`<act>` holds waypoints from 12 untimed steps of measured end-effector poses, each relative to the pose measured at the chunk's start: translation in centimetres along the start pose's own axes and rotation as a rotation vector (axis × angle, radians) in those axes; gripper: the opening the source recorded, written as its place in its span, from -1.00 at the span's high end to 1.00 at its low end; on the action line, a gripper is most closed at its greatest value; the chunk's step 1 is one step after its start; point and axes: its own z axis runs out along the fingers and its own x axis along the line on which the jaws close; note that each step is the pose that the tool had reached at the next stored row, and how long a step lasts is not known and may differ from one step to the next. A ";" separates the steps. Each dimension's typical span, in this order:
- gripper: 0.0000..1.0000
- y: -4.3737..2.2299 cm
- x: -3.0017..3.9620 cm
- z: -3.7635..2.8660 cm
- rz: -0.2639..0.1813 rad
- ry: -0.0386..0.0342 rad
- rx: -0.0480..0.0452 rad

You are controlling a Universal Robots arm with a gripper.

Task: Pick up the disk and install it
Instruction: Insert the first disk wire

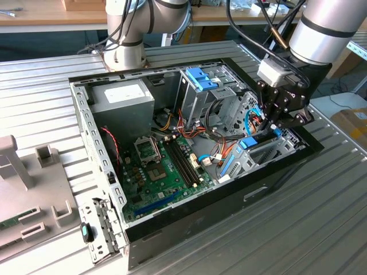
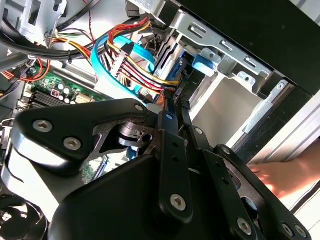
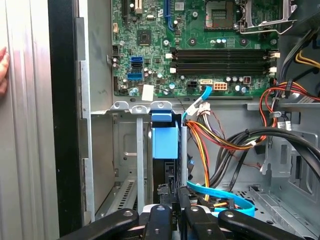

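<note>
The disk [image 1: 230, 165] stands on edge in the slot of the lower metal cage at the exterior view's right of the open computer case [image 1: 172, 220]. Its long light-blue rail runs along the cage. The rail's blue end [image 3: 165, 142] faces the motherboard in the first wrist view, and the grey body is mostly hidden by the cage. My gripper [image 1: 274, 127] hangs just above that end with its black fingers [image 2: 169, 112] close together and most likely something thin between them. Whether they touch the disk I cannot tell.
Bundled orange, red and yellow wires and a light-blue flat cable [image 2: 107, 55] crowd the space beside the cage. An upper drive cage with blue latches [image 1: 202, 78] stands behind it. The motherboard [image 1: 163, 166] lies in the middle. A person's hand [image 2: 277, 180] rests outside the case wall.
</note>
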 end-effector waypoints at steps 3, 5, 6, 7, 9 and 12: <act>0.67 -0.03 -0.06 0.09 0.000 -0.0001 0.0000; 0.67 -0.03 -0.07 0.15 0.000 0.0001 0.0000; 0.67 -0.04 -0.07 0.20 0.000 0.0001 0.0000; 0.67 -0.03 -0.09 0.32 0.000 -0.0003 0.0001; 0.67 -0.02 -0.09 0.39 0.000 0.0000 0.0000; 0.67 -0.02 -0.09 0.48 0.000 -0.0001 0.0000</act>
